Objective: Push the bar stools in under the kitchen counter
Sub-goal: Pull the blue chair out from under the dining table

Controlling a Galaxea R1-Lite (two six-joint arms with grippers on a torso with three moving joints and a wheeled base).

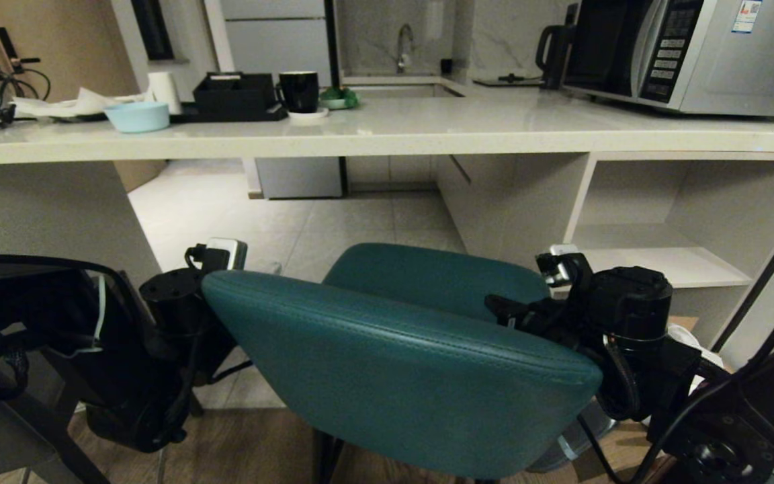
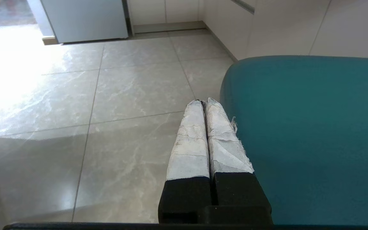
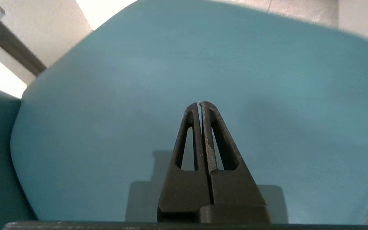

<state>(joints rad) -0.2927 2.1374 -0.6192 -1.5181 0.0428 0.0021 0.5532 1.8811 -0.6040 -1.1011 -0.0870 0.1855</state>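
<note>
The teal bar stool stands in front of me, its curved back (image 1: pixel 400 376) nearest and its seat (image 1: pixel 434 275) toward the kitchen counter (image 1: pixel 427 128), short of the white top's edge. My left gripper (image 2: pixel 203 102) is shut, its white-taped fingers lying along the seat's left edge (image 2: pixel 299 134) above the tiled floor. My right gripper (image 3: pixel 201 103) is also shut and empty; it points across the teal seat (image 3: pixel 203 57) from the right side (image 1: pixel 500 306) and casts a shadow on it. Dark slanted legs (image 1: pixel 51 430) at lower left look like the grey stool's.
On the counter stand a microwave (image 1: pixel 689 47), a kettle (image 1: pixel 551 47), a black mug (image 1: pixel 299 91), a black tray (image 1: pixel 236 94) and a blue bowl (image 1: pixel 137 115). Under it are a white side panel (image 1: pixel 44 208) on the left and open shelves (image 1: pixel 662 262) on the right.
</note>
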